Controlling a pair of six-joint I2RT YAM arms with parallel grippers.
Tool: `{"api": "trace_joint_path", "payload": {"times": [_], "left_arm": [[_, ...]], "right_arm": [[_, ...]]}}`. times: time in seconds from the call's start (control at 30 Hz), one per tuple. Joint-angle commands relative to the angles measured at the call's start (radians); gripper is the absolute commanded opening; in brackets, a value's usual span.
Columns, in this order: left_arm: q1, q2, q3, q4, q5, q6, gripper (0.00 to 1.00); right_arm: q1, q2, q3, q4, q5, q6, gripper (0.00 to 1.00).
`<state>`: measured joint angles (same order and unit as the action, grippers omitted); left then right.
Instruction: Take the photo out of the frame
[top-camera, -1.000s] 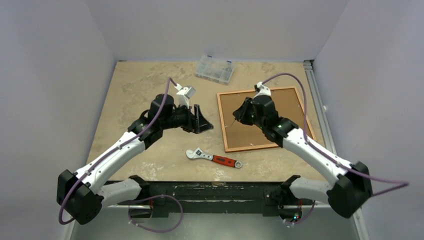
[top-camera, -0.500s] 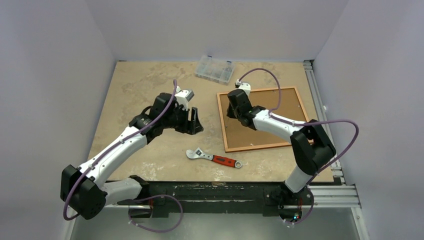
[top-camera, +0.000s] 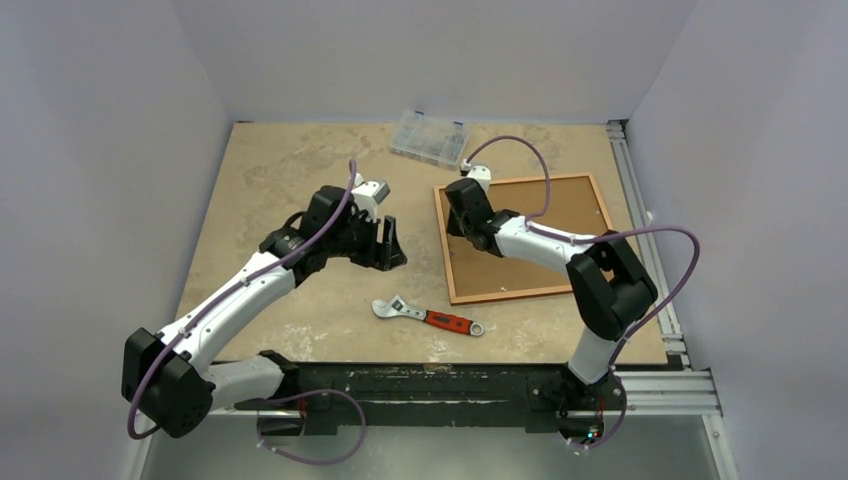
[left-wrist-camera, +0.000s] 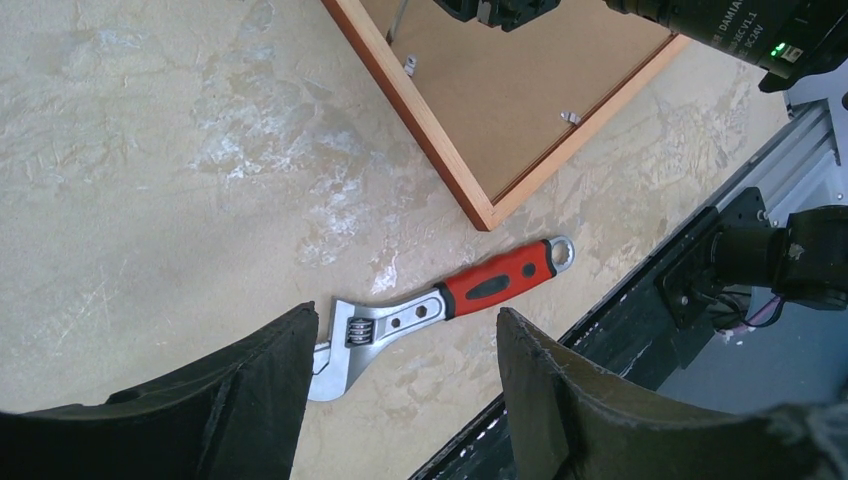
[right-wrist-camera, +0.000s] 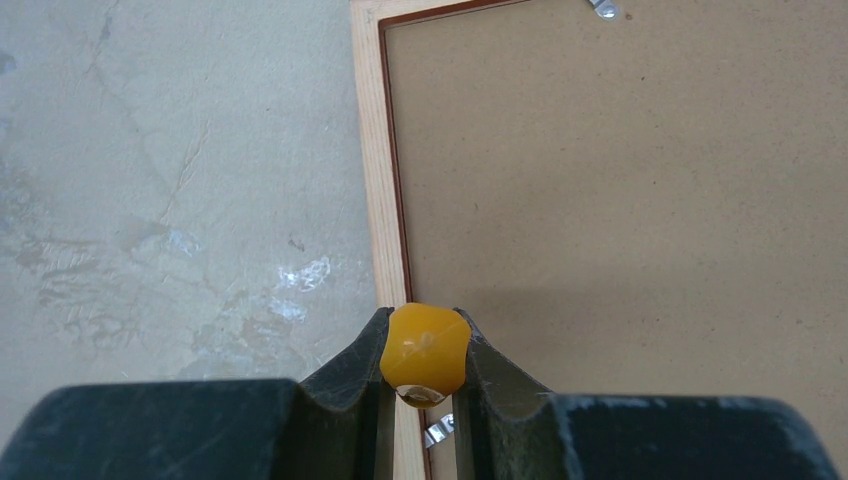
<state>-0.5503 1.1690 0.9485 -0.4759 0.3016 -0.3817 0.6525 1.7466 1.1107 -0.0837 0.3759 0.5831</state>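
Note:
The frame (top-camera: 510, 294) of red-orange wood lies face down on the table's right half, and a brown backing board (top-camera: 570, 205) fills it. The photo is hidden under that board. My right gripper (top-camera: 462, 222) hovers over the frame's left rail (right-wrist-camera: 378, 150), shut on a yellow tool handle (right-wrist-camera: 425, 350). The tool's thin shaft (left-wrist-camera: 398, 20) points down at the board's left edge. A small metal tab (right-wrist-camera: 437, 432) shows just below the handle. My left gripper (top-camera: 392, 245) hangs open and holds nothing, left of the frame (left-wrist-camera: 420, 110) and above the wrench.
A red-handled adjustable wrench (top-camera: 428, 316) lies on the table in front of the frame, below the open left gripper (left-wrist-camera: 407, 313). A clear organiser box (top-camera: 429, 138) sits at the back. More metal tabs (left-wrist-camera: 571, 117) hold the board. An aluminium rail (top-camera: 640, 220) borders the table's right side.
The right gripper moved down and slightly left to the frame's left rail, with its elbow folded back. The left gripper drew back slightly to the left.

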Motion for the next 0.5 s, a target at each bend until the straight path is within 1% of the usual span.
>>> {"api": "trace_joint_path", "payload": {"times": [0.0, 0.47], "left_arm": [[0.003, 0.012, 0.046, 0.028, 0.024, 0.006, 0.64], [0.005, 0.036, 0.049, 0.036, 0.052, -0.006, 0.64]], "right_arm": [[0.03, -0.015, 0.018, 0.005, 0.026, -0.008, 0.0], [0.066, -0.022, -0.009, -0.035, 0.076, -0.046, 0.0]]}}
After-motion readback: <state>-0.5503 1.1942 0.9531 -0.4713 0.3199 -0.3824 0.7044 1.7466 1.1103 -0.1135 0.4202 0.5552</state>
